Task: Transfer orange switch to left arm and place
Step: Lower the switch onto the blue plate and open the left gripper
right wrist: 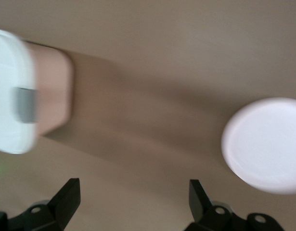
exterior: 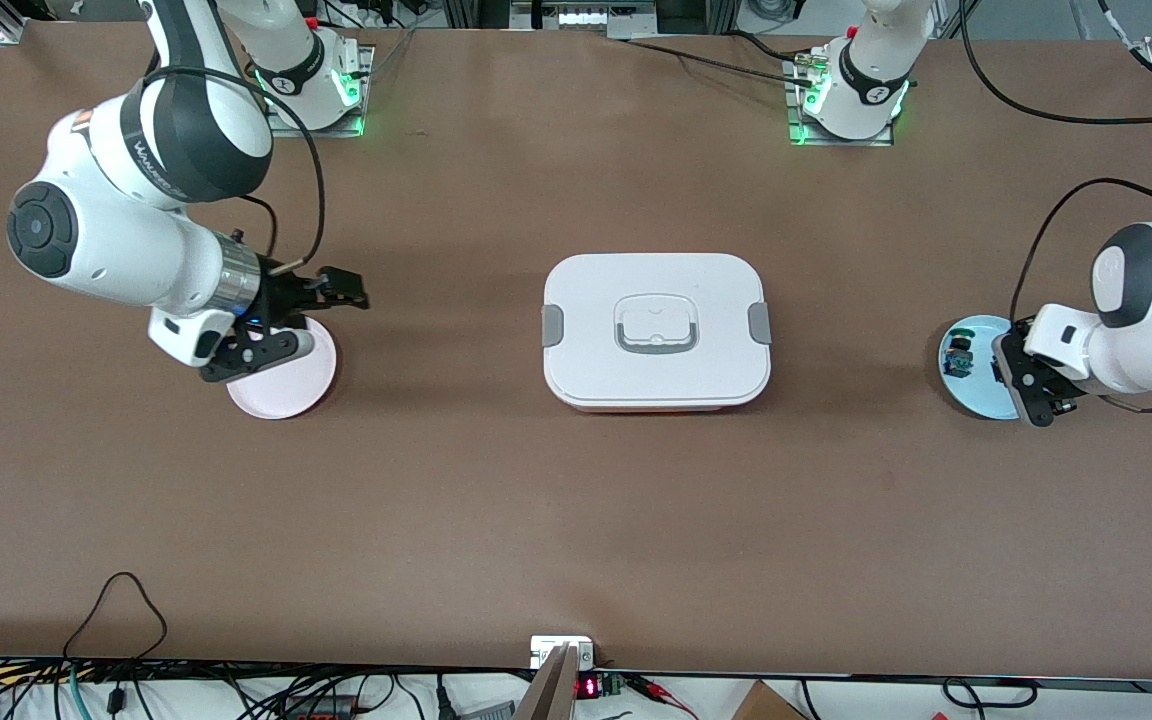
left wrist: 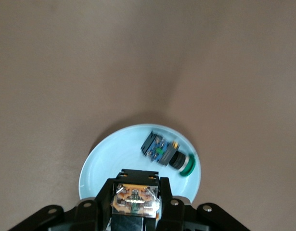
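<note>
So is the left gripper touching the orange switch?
Touching. The left wrist view shows the left gripper shut on the orange switch over the blue plate.

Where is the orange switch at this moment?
The orange switch is held in the shut left tool, just above the blue plate at the left arm's end of the table.
</note>
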Available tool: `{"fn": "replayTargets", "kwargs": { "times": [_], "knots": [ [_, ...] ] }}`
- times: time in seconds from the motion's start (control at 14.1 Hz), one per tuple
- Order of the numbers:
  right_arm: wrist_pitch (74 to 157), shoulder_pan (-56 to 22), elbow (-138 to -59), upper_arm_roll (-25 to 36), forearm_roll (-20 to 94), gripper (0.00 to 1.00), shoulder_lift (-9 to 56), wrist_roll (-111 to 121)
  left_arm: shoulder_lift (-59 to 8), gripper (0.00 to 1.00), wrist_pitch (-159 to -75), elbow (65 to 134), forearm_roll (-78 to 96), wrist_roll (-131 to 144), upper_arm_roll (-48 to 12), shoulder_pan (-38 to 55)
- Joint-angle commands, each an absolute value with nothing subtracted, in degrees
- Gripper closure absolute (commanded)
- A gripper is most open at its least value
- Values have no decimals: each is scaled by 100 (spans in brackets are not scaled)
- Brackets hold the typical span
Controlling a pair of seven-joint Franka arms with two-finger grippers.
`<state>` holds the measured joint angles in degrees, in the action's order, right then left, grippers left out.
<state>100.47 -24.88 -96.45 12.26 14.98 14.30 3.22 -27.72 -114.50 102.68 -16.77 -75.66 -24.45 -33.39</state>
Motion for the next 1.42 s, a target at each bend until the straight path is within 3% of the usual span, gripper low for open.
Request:
{"fn": "replayTargets", "kwargs": {
  "times": [0.0,0.21,0.5,0.57,0.64,0.78,0.92,1.14,1.35],
  "knots": [
    [9196,-2199,-9117,1195,356,0,1362,61,-3093,72,-12038,10431,-1837,-8759,-2540,-3760],
    [9105,-1620,-8640,1178,-788,0,1345,316,-3322,73,-12804,10792,-2046,-9095,-2540,-4165],
    [9044,-487,-8394,871,14,0,1152,150,-3392,70,-12806,10977,-2074,-9123,-2540,-4184],
    [9018,-318,-8402,809,192,0,1090,80,-3427,53,-12814,10960,-2066,-9123,-2540,-4192],
    [8957,-334,-8428,817,141,0,1081,79,-3436,2,-12823,10960,-2065,-9114,-2549,-4227],
    [9270,-325,-8874,817,97,0,924,149,-3402,0,-12762,10925,-2065,-9053,-2566,-4289],
    [10095,-325,-9813,826,-8,0,389,272,-3279,0,-12404,10794,-2048,-8791,-2636,-4289],
    [9898,-343,-9608,800,-26,0,308,272,-2928,0,-10947,10338,-1986,-7773,-3127,-4298],
    [9458,-334,-9133,791,-26,0,369,281,-2830,0,-9261,9417,-1986,-6508,-3698,-4289]
  ]
}}
